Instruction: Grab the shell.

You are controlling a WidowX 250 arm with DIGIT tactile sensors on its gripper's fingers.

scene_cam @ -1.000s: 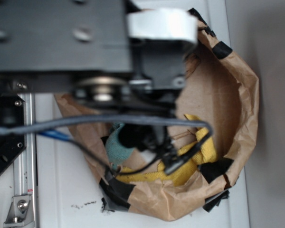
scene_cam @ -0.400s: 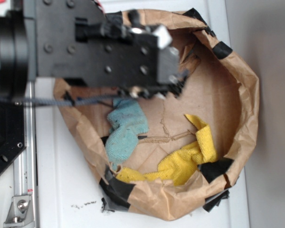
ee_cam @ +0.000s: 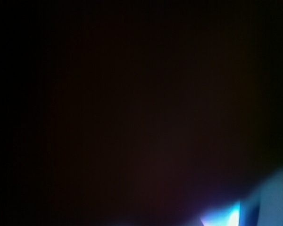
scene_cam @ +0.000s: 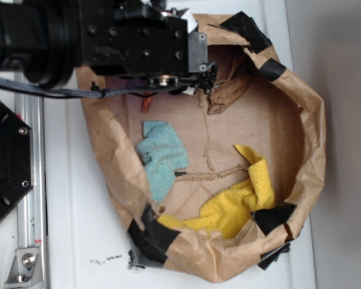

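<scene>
Reaching flat across the paper bag's (scene_cam: 301, 138) top, the end effector (scene_cam: 207, 75) grip state unclear.

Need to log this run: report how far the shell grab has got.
Done: the arm is over the paper bag's upper left rim. In hand: an orange sliver, probably the shell, pokes out below the gripper, which hides the rest; the wrist view is dark, so no grip can be confirmed. Left: closing on the shell and lifting it out.

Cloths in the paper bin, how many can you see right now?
2: a teal cloth at the bin's left-centre, and a yellow cloth toward its lower right. The arm covers the upper-left part, so another could be hidden.
</scene>
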